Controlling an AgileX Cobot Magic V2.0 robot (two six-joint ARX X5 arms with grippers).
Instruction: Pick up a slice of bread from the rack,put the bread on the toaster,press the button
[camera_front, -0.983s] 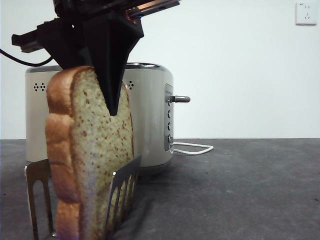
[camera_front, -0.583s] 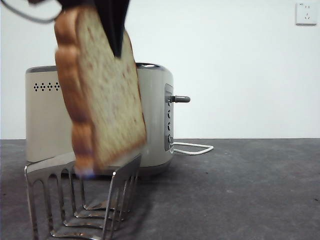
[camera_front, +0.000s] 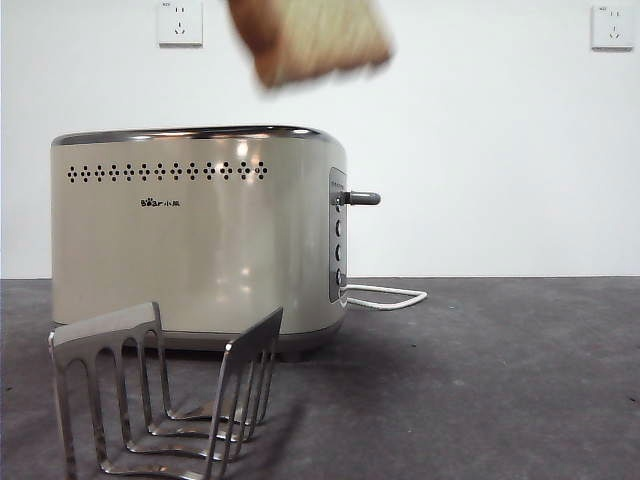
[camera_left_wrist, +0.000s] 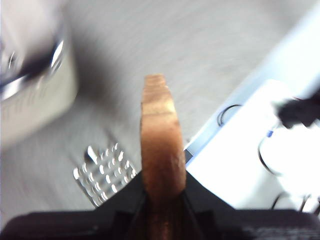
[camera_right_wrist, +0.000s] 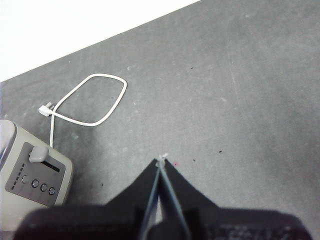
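A: Since a second ago the slice of bread (camera_front: 310, 38) has gone from the rack (camera_front: 160, 395) to high above the toaster (camera_front: 200, 235).

B: The left claw (camera_left_wrist: 161, 197) is clamping its crust edge-up, suiting the slot. The right claw (camera_right_wrist: 160, 165) is waiting, pressed closed, well away from the button (camera_right_wrist: 39, 154).

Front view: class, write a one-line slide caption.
Slice of bread held above the toaster, rack in front.
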